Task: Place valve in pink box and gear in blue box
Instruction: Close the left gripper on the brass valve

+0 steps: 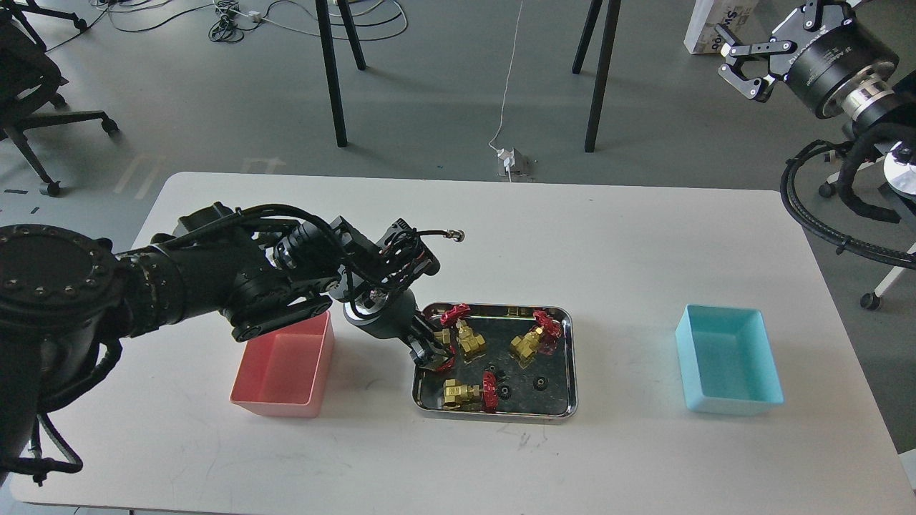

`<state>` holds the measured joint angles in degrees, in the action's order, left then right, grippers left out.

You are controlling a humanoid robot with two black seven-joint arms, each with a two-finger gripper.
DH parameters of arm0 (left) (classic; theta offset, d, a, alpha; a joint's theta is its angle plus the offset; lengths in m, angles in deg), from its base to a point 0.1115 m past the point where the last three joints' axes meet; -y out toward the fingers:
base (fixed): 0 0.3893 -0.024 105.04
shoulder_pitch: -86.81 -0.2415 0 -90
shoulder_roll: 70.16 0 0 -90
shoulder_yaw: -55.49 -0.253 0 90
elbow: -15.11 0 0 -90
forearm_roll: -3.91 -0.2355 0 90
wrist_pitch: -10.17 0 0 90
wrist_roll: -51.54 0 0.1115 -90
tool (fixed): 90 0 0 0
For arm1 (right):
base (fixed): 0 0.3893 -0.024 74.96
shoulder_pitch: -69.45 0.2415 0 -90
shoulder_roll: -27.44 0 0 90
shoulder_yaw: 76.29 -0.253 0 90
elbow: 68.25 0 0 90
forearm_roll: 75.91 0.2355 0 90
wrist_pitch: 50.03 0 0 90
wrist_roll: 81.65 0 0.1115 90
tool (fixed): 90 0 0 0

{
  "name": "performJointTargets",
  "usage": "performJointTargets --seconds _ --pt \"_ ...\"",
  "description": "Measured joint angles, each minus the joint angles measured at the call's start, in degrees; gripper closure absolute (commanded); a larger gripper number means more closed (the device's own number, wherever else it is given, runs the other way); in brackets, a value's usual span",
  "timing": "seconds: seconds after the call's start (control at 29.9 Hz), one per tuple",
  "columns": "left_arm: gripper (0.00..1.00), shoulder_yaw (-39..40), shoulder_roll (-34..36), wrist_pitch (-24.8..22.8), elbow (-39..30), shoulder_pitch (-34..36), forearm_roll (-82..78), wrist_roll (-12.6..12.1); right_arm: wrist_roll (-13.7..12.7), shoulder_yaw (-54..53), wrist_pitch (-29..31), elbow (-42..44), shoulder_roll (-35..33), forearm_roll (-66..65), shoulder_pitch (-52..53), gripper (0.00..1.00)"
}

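My left gripper reaches down into the left end of the steel tray and is shut on a valve, brass with a red handwheel, held low over the tray floor. Three other valves lie in the tray: one right beside the held one, one at the right, one at the front. Small black gears lie on the tray floor. The pink box stands left of the tray, under my left forearm. The blue box stands far right. My right gripper is open, raised off the table at the top right.
The tray sits in the middle of the white table. A loose cable end sticks out from my left wrist. Black table legs and an office chair stand on the floor behind.
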<state>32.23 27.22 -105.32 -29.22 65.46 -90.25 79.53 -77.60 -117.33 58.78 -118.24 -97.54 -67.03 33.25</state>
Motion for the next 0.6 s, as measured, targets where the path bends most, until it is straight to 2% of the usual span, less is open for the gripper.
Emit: performJointTargets --seconds 0.2,0.37,0.6 --pt "0.55 0.0 0.0 1.2 0.2 0.0 0.1 0.0 0.0 -0.5 0.0 0.0 0.0 0.0 -0.2 0.0" --pt "0.83 0.1 0.0 1.6 0.3 0.0 0.1 0.0 0.0 -0.9 0.0 -0.1 0.0 0.0 -0.8 0.0" --pt "0.84 0.1 0.2 1.7 0.3 0.0 0.1 0.0 0.0 -1.8 0.0 0.0 0.0 0.0 -2.0 0.0"
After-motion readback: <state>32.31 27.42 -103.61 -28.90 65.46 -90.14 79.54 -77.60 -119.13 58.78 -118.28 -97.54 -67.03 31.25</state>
